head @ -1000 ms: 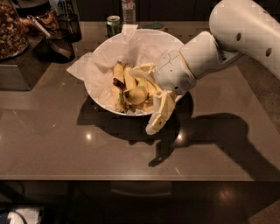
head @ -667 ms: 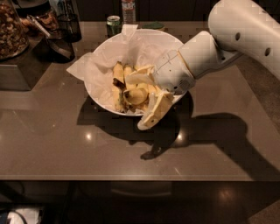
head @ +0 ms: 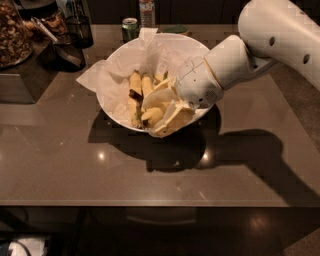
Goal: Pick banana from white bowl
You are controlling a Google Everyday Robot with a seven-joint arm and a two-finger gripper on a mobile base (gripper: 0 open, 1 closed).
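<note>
The white bowl (head: pixel 111 111), lined with crumpled white paper, sits on the brown table toward the back. Several yellow bananas (head: pixel 135 84) lie inside it, one with a dark end. My gripper (head: pixel 154 116) reaches in from the right on a white arm and sits low over the bowl's front right part. Its pale fingers (head: pixel 172 120) are spread apart, with a banana piece between them. The gripper hides the right side of the bananas.
A green can (head: pixel 130 27) and a clear bottle (head: pixel 146 11) stand just behind the bowl. At the back left are a glass jar of nuts (head: pixel 12 35), a dark cup (head: pixel 80 27) and a scoop. The table's front edge runs near the bottom.
The gripper's fingers have drawn closer together over the bowl, in among the bananas. The bowl has not moved.
</note>
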